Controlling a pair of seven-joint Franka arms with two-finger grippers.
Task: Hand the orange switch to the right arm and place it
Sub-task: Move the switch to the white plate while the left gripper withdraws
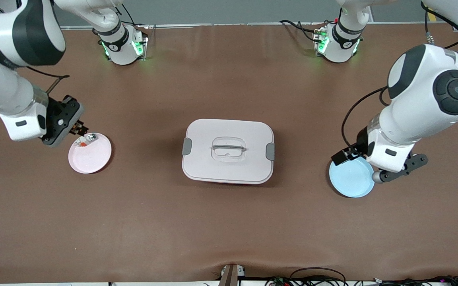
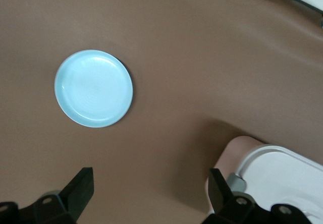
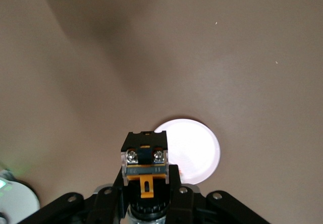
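Note:
The orange switch, a tiny black block with an orange-tan face, is held between the fingers of my right gripper. It hangs over the rim of the pink plate at the right arm's end of the table. In the right wrist view the switch stands upright in the shut gripper, with the pink plate beneath it. My left gripper is open and empty, up over the blue plate. Its fingers stand wide apart over bare table.
A small silver-white piece with a red-orange bit lies on the pink plate. A white lidded box with grey clips sits mid-table and also shows in the left wrist view. The blue plate holds nothing.

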